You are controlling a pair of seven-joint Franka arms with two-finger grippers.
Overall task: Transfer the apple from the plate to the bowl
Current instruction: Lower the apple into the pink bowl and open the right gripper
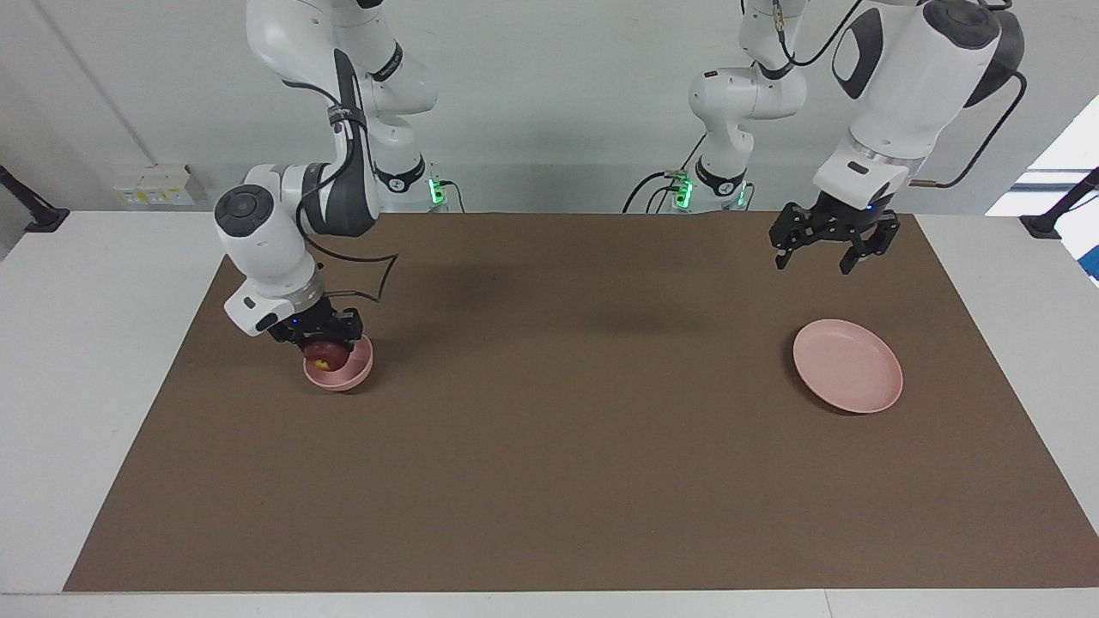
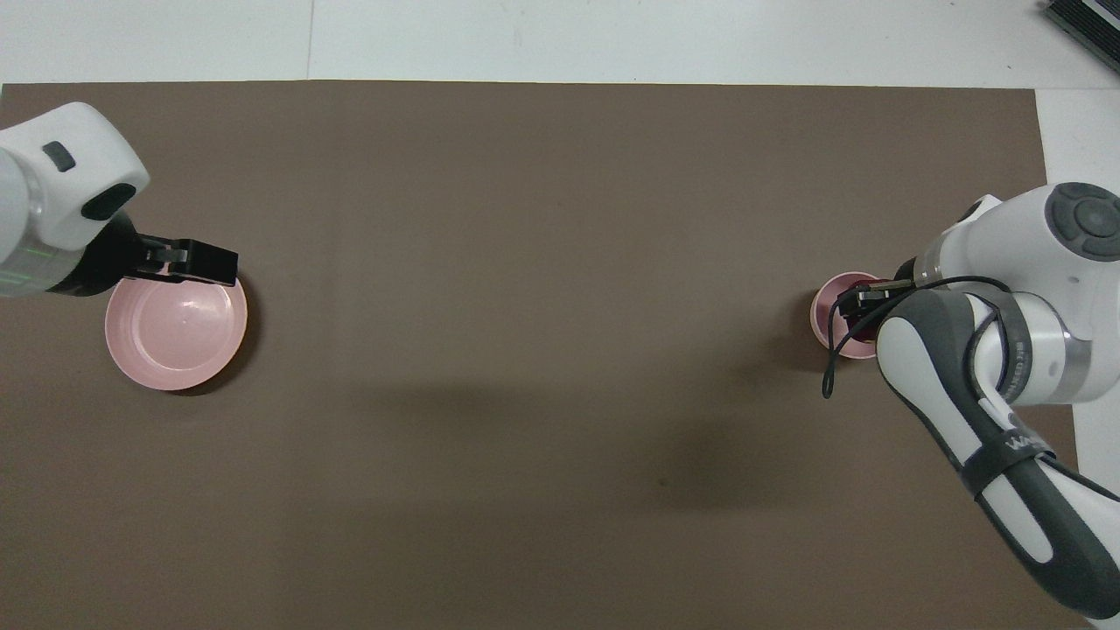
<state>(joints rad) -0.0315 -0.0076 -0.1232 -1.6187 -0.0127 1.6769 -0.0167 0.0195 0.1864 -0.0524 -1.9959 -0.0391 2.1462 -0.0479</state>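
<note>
I hold apple [image 1: 326, 353] in right gripper [image 1: 325, 336] over bowl [image 1: 343, 371] | firm, smooth, round: grip its widest part | left gripper [image 1: 831, 249] fingers wide

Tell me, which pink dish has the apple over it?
The small deep bowl at the right arm's end has the apple just over it. The wide flat plate at the left arm's end has nothing on it.

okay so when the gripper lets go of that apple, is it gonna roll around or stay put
Probably stay put: the apple is round, so apt to roll, but it is held just over the deep bowl, whose wall should catch it. The right gripper grips it; the small bowl might shift slightly.
</note>
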